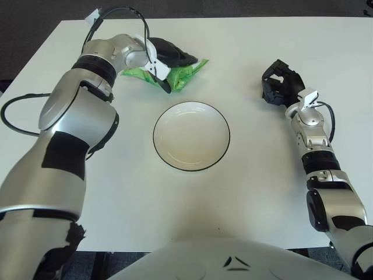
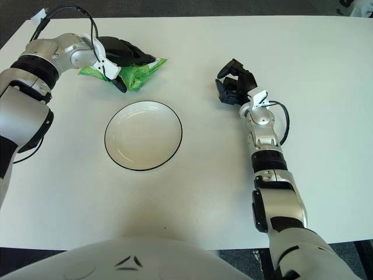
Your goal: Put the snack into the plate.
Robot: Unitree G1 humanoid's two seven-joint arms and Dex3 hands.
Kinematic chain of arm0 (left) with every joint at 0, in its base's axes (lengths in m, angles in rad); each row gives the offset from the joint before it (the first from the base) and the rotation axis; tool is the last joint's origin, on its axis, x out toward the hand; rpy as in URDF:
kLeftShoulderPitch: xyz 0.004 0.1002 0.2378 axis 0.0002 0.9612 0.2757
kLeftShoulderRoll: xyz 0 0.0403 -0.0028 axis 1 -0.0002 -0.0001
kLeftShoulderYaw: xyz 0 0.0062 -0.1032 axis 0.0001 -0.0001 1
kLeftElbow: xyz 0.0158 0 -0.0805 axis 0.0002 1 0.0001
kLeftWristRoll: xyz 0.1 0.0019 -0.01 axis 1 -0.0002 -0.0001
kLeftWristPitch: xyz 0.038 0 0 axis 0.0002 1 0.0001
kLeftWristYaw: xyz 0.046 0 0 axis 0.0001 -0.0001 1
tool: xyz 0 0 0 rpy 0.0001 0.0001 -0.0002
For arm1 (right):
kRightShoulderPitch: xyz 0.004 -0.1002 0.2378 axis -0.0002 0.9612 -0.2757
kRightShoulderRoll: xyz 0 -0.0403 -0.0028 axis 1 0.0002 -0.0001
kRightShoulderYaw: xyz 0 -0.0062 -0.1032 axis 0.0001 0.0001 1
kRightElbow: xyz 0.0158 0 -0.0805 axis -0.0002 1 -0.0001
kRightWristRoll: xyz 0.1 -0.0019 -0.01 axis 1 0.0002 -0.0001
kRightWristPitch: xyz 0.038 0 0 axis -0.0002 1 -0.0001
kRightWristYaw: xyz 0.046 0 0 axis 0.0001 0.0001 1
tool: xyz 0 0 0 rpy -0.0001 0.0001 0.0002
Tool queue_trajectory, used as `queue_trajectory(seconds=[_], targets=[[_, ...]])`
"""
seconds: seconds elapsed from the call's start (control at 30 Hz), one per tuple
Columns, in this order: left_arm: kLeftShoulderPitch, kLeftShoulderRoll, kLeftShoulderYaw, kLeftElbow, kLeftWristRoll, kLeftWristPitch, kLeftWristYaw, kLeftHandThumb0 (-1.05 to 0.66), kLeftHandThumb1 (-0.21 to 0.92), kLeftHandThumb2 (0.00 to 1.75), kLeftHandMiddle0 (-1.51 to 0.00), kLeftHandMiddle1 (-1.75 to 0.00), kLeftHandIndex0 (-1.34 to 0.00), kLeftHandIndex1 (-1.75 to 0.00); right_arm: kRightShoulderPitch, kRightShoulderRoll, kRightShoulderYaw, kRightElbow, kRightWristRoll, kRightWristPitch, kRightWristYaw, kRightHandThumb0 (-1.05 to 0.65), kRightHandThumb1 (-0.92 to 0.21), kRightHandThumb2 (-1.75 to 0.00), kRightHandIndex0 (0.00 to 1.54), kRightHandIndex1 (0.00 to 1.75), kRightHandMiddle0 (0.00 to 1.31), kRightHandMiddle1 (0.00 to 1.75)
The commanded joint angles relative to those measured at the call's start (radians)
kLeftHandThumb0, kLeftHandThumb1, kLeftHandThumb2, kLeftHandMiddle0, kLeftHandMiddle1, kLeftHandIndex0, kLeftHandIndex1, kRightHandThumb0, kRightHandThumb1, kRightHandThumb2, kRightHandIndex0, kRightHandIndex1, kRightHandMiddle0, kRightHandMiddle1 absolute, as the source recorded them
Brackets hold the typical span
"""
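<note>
Beyond the plate point(image 1: 191, 136), the left hand point(image 1: 166, 55) is open over the green snack bag point(image 1: 182, 74), fingers lying over its top, thumb on the near side; the right hand point(image 1: 281, 83) is curling empty.

left hand point(image 1: 168, 57) reached far forward, palm down, fingers open over the green snack point(image 1: 178, 74); right hand point(image 1: 280, 84) idle off to its right, fingers curled, holding nothing
</note>
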Motion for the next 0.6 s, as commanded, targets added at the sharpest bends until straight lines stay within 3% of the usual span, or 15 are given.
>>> queue_trajectory(seconds=[0.0, 0.17, 0.3, 0.33, 0.37, 0.4, 0.43, 0.5, 0.53, 0.57], targets=[[0.074, -0.024, 0.152, 0.039, -0.169, 0.2, -0.321, -0.94, 0.91, 0.06, -0.26, 0.0, -0.14, -0.01, 0.15, 0.008, 0.067, 0.081, -0.062, 0.126, 0.065, -0.4, -0.63, -0.89, 0.8, 1.75, 0.39, 1.74], [0.085, -0.038, 0.142, 0.02, -0.153, 0.363, -0.285, -0.9, 0.87, 0.02, -0.28, -0.01, -0.15, -0.01, 0.152, 0.005, 0.068, 0.076, -0.06, 0.126, 0.073, -0.4, -0.64, -0.89, 0.8, 1.75, 0.39, 1.73], [0.116, -0.042, 0.133, 0.002, -0.141, 0.404, -0.235, -0.79, 0.8, 0.0, -0.37, -0.03, -0.14, -0.01, 0.151, 0.002, 0.071, 0.078, -0.059, 0.12, 0.08, -0.4, -0.63, -0.88, 0.81, 1.75, 0.4, 1.73], [0.135, -0.039, 0.135, -0.003, -0.14, 0.401, -0.197, -0.71, 0.78, 0.0, -0.53, -0.08, -0.16, -0.01, 0.15, 0.001, 0.071, 0.08, -0.058, 0.117, 0.083, -0.4, -0.63, -0.88, 0.81, 1.75, 0.4, 1.73], [0.148, -0.037, 0.137, -0.006, -0.14, 0.399, -0.171, -0.67, 0.77, 0.0, -0.6, -0.13, -0.17, -0.01, 0.15, 0.0, 0.072, 0.082, -0.056, 0.116, 0.085, -0.4, -0.63, -0.89, 0.81, 1.75, 0.4, 1.73], [0.165, -0.033, 0.14, -0.01, -0.139, 0.394, -0.131, -0.62, 0.76, 0.0, -0.68, -0.25, -0.18, -0.01, 0.15, -0.001, 0.072, 0.082, -0.055, 0.114, 0.087, -0.4, -0.63, -0.89, 0.81, 1.75, 0.4, 1.73], [0.175, -0.031, 0.142, -0.013, -0.139, 0.391, -0.106, -0.53, 0.75, 0.01, -0.68, -0.56, -0.2, -0.01, 0.15, -0.002, 0.073, 0.083, -0.054, 0.113, 0.088, -0.4, -0.63, -0.89, 0.81, 1.75, 0.4, 1.73], [0.19, -0.028, 0.146, -0.015, -0.139, 0.389, -0.064, -0.45, 0.75, 0.01, -0.66, -0.88, -0.22, -0.01, 0.15, -0.003, 0.073, 0.082, -0.052, 0.113, 0.091, -0.4, -0.63, -0.89, 0.81, 1.75, 0.39, 1.73], [0.199, -0.027, 0.153, -0.017, -0.144, 0.384, -0.04, -0.15, 0.77, 0.06, -0.72, -0.95, -0.23, -0.01, 0.15, -0.004, 0.073, 0.082, -0.051, 0.113, 0.095, -0.4, -0.63, -0.89, 0.81, 1.75, 0.39, 1.73], [0.206, -0.027, 0.158, -0.018, -0.147, 0.38, -0.023, -0.04, 0.78, 0.08, -0.73, -0.99, -0.26, -0.02, 0.15, -0.005, 0.073, 0.081, -0.05, 0.113, 0.098, -0.4, -0.63, -0.89, 0.81, 1.75, 0.39, 1.73]])
